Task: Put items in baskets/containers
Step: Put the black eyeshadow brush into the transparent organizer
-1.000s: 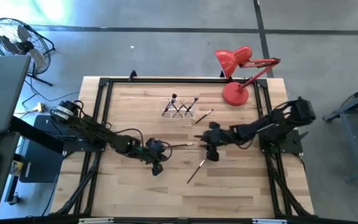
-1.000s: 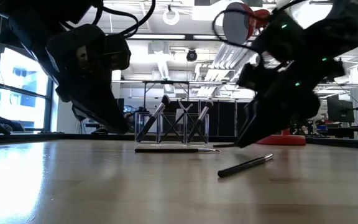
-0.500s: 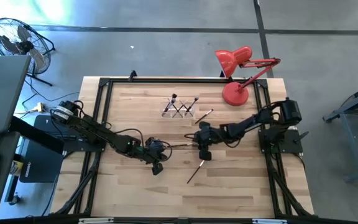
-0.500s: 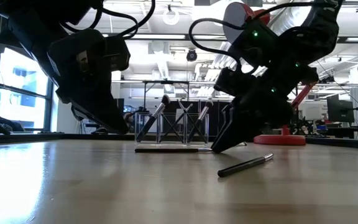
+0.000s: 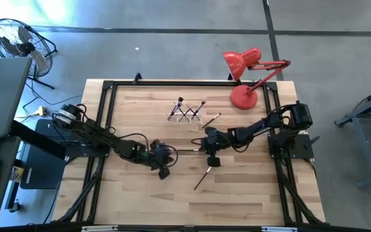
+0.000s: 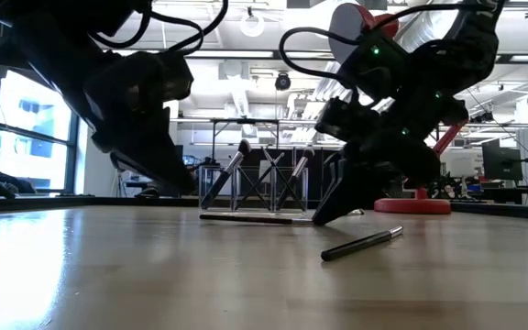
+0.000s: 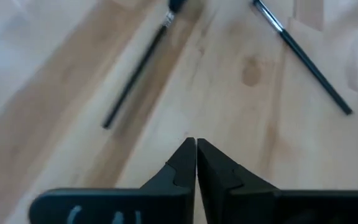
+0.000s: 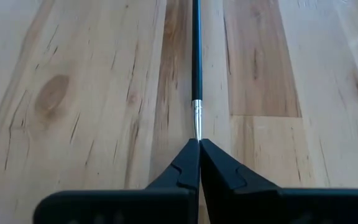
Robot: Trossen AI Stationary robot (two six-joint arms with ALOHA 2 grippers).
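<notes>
Right fingers pinched on a brush at mid-counter [image 5: 134,187], holder waiting beyond.

Clear holder [image 5: 185,114] standing toward the far edge, brushes crossed inside. Right gripper [image 8: 197,149] shut on the brush [image 8: 196,62] at its ferrule end; best lifted level, then tipped handle-down into the holder without knocking it. Left gripper [image 7: 196,149] closed, empty, just beside. No readable writing anywhere.

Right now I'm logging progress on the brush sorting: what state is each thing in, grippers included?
Right gripper: jaws shut on the brush tip, low at mid-table.
Gripped makeup brush: lying flat on the table.
Left gripper: jaws shut, empty, above the table.
Clear holder: upright, several brushes leaning inside.
Loose brush: lying on the table, near side.
Brush beside holder: lying flat.
Red desk lamp: standing at the far right corner.
</notes>
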